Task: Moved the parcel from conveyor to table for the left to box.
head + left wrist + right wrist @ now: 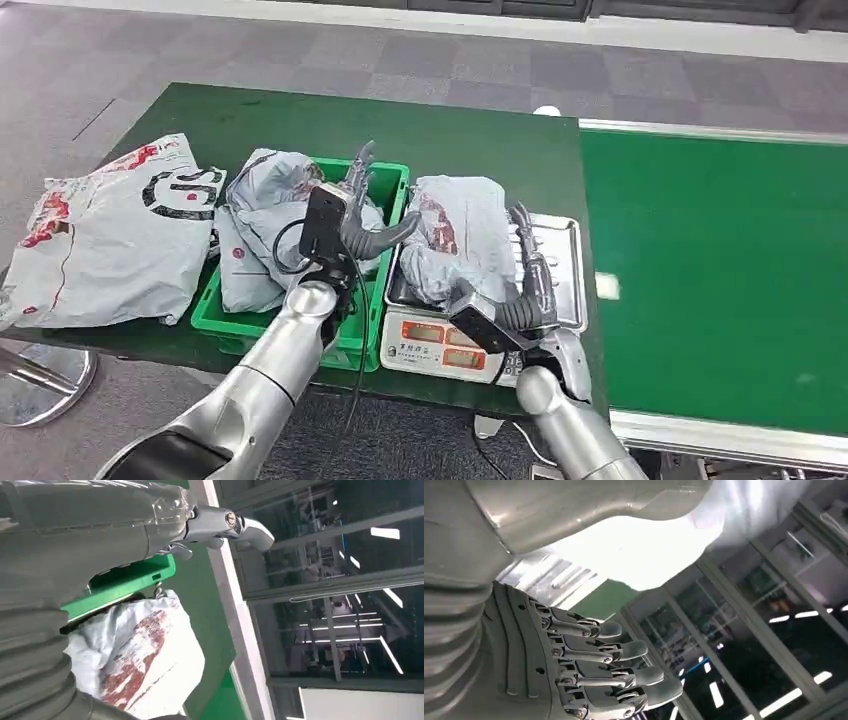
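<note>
While the right hand [527,275] rests with its fingers [624,650] stretched out along the right side of the grey parcel [455,240], its thumb lies against the bag; the hand is open and does not grip the bag. That parcel sits on the steel scale [560,255] at the near table edge. Left of it, the left hand [360,205] hovers, fingers spread and holding nothing, over the green bin [385,290] with another bag [260,220]. A large bag [110,235] lies far left; the conveyor [715,270] runs right.
</note>
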Controlling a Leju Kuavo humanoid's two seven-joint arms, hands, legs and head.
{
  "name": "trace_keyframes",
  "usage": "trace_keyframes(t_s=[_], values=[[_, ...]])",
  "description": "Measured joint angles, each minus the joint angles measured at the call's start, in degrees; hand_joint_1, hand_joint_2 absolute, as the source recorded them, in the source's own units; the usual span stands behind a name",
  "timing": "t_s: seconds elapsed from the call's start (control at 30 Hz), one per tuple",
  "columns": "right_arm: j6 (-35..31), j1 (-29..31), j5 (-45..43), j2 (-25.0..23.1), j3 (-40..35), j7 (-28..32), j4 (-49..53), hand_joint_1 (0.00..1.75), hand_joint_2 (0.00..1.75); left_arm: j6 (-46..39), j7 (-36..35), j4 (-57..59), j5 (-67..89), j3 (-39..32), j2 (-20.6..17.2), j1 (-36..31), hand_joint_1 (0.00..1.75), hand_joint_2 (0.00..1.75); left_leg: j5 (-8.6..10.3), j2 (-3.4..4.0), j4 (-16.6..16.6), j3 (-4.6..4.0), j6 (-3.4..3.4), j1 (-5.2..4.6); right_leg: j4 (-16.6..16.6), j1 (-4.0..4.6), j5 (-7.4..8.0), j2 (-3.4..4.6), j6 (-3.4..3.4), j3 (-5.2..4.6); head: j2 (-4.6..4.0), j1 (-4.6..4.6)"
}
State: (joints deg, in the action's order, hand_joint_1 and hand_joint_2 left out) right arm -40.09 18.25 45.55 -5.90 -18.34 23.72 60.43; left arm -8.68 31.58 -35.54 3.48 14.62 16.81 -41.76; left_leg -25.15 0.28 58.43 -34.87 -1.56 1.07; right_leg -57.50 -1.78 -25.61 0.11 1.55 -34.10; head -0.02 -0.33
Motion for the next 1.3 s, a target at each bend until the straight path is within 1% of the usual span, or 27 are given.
trace_keyframes(t_s=[0.1,0.23,0.33,0.4,0.5,0.6,0.87,1.0,1.03,1.1,1.2,1.3], values=[[0.0,-0.7,-1.5,0.1,0.9,1.1,1.9,0.0,1.75,-0.6,-0.1,-0.1,0.9,0.4,-0.2,0.0,0.0,1.75,0.0,-0.01,0.0,-0.02,0.0,0.0,0.0,0.0,0.0,0.0,0.0,-0.01,0.0,0.0],[0.0,-1.7,-10.5,0.4,2.2,4.9,6.6,0.0,1.75,-0.9,-0.9,-0.1,3.4,1.0,-0.5,0.0,0.0,1.75,0.0,0.0,0.0,-0.03,0.0,0.0,0.0,-0.01,0.0,-0.01,0.0,-0.03,0.0,0.0],[0.4,-3.1,-16.3,1.0,3.4,6.2,11.2,0.0,1.75,0.1,-2.9,0.2,5.6,1.8,-0.9,-0.1,0.0,1.75,0.0,-0.01,0.0,-0.05,0.0,-0.01,0.0,-0.01,0.0,-0.02,0.0,-0.04,0.0,0.0],[0.7,-4.1,-18.5,1.3,4.5,6.6,14.0,0.0,1.75,0.9,-4.1,0.9,7.3,2.8,-1.3,-0.1,0.0,1.75,-0.01,-0.01,0.0,-0.07,0.0,-0.01,0.0,-0.01,0.0,-0.01,0.0,-0.05,0.0,0.0],[1.5,-4.9,-20.4,1.9,5.8,7.0,16.2,0.0,1.75,1.9,-5.5,2.1,9.6,4.1,-1.8,-0.4,0.0,1.75,-0.01,0.0,0.0,-0.07,0.0,-0.01,0.0,-0.01,0.0,0.0,0.0,-0.07,0.0,0.0],[1.7,-4.8,-22.9,2.4,7.1,7.1,16.9,0.0,1.75,4.1,-8.4,4.1,15.9,6.5,-2.3,-0.7,0.0,1.75,-0.01,0.0,0.0,-0.07,0.0,-0.01,0.0,-0.01,0.0,0.0,0.0,-0.08,0.0,0.0],[2.9,-2.6,-27.1,4.9,11.6,6.8,15.8,0.0,1.75,5.0,-13.9,10.8,35.4,19.6,-2.5,-1.0,0.0,1.75,-0.02,-0.03,0.0,-0.08,0.02,-0.04,0.0,-0.04,0.0,-0.06,0.01,-0.03,0.0,0.0],[3.0,-2.6,-27.1,4.9,11.8,6.8,15.8,0.0,1.75,5.0,-14.1,11.0,35.9,20.2,-2.5,-1.2,0.0,1.75,-0.03,-0.05,0.0,-0.08,0.02,-0.04,0.0,-0.04,0.0,-0.08,0.01,-0.01,0.0,0.0],[3.0,-2.6,-27.1,4.9,11.8,6.8,15.7,0.0,1.75,5.0,-14.2,11.1,36.1,20.4,-2.5,-1.2,1.75,1.75,-0.03,-0.06,0.0,-0.08,0.02,-0.04,0.0,-0.04,0.0,-0.1,0.01,-0.01,0.02,0.0],[4.2,-2.4,-27.5,5.6,12.7,6.5,15.6,0.0,1.75,7.6,-18.0,13.5,42.6,28.4,-2.2,-2.8,1.75,1.75,-0.06,-0.15,0.0,0.09,0.06,-0.03,0.0,-0.03,-0.08,-0.2,0.07,0.26,0.0,0.0],[4.7,-2.1,-28.0,5.7,12.7,6.4,15.3,0.0,1.75,6.9,-19.0,13.8,43.6,30.0,-1.9,-2.9,1.75,1.75,-0.08,-0.28,0.0,0.28,0.12,-0.03,0.1,-0.03,-0.21,-0.34,0.2,0.56,0.0,0.0],[4.8,-1.8,-28.1,5.8,12.7,6.3,15.1,0.0,1.75,6.1,-19.3,14.3,43.9,30.5,-1.8,-2.9,1.75,1.75,-0.07,-0.37,0.0,0.37,0.16,-0.03,0.1,-0.04,-0.21,-0.5,0.19,0.71,0.0,0.0]])
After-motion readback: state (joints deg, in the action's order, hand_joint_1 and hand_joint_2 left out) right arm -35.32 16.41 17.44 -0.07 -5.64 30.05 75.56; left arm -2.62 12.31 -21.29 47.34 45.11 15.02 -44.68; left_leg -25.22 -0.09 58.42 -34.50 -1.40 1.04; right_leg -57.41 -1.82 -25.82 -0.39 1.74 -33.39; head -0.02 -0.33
